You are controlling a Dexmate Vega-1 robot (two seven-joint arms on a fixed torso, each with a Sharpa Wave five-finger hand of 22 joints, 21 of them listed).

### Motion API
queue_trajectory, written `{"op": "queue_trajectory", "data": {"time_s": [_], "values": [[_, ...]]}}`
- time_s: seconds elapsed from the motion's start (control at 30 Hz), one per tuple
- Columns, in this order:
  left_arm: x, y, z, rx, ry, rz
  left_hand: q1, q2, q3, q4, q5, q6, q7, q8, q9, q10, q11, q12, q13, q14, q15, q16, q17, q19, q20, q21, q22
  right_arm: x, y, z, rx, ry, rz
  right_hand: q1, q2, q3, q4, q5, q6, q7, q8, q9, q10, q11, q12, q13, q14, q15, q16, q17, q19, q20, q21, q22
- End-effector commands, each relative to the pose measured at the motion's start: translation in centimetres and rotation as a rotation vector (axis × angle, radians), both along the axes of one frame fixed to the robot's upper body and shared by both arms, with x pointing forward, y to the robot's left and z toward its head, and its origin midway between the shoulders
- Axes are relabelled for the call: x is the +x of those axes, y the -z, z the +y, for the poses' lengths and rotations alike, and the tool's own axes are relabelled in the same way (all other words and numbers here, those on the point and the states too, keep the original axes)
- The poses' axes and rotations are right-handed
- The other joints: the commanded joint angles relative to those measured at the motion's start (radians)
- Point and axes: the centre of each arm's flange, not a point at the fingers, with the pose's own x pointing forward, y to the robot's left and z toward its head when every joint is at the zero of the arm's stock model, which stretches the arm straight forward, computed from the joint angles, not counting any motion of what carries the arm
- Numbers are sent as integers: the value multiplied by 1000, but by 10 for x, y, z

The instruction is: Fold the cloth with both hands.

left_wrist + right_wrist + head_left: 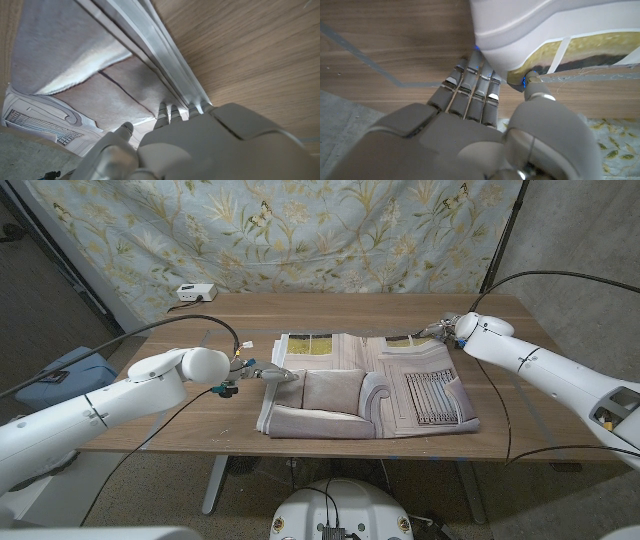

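in the head view, the cloth [365, 385] is seen in the middle of the wooden table [200, 415], partly folded: a grey flap is turned over onto its printed side, where pale curved lines, a ribbed grey patch and small yellow-green pictures along the far edge can be seen. its near edge lies close to the table's front edge, and bare wood is left on both sides and behind it. the left hand [268, 374] is placed at the cloth's left edge, with its grip open at the fabric there. the right hand [440, 332] is held at the far right corner of the cloth. a small white box [196, 293] is set at the far left of the table, well apart from the cloth. in the left wrist view, the left hand [200, 145] is shown with its fingers [162, 111] kept together and tucked under layered folds of the cloth [65, 55], beside bare wood. in the right wrist view, the cloth [530, 35] is pinched at its corner between the thumb and the fingers [470, 82] of the right hand [480, 130], and it is lifted off the wood.
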Motion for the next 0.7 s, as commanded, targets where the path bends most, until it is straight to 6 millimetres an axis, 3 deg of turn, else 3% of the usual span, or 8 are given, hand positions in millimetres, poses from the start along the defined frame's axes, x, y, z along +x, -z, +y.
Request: {"op": "queue_trajectory", "data": {"time_s": [0.03, 0.3, 0.47, 0.7], "values": [[0, 0, -4, 2, 11, -4, 6, 6, 8, -1, 4, 5, -3, -2, 3, -4, -9, 3, 4, -20, -1, -1, 2, -83, -6, 6, 0, -5, 1, 7, -35, 21, -12, 67, 2, 19, -3, 10, 46, -24, 44, 22, 50, -28, 61, 61, 59, -155, 17, 20, 54, -19, 18, 11], [0, 1, -6, 1, 12, -7, 9, 6, 13, -3, 4, 5, -6, -3, 3, -4, -9, 3, 4, -19, -1, -2, 2, -82, -6, 6, 0, -8, -5, 17, -59, 33, -26, 201, 8, 49, -8, 13, 118, -42, 118, 53, 120, -70, 107, 84, 160, -176, 22, 44, 130, -45, 49, 15], [-1, 1, -6, 3, 12, -7, 11, 6, 18, -4, 5, 4, -10, -3, 3, -4, -12, 2, 4, -19, -2, -3, 1, -81, -8, 6, -1, -9, -12, 26, -85, 42, -26, 300, 12, 69, -10, 8, 148, -54, 143, 45, 155, -93, 112, 77, 198, -178, 12, 62, 157, -75, 66, 19], [0, 3, -6, 3, 20, -2, 14, 6, 24, -6, 5, 4, -14, -4, 3, -5, -13, 2, 4, -18, -2, -4, 0, -82, -8, 5, -1, -11, -26, 41, -126, 40, -14, 337, 6, 72, -7, 3, 158, -54, 152, 39, 178, -97, 109, 66, 214, -178, 4, 71, 164, -81, 74, 20]]}}
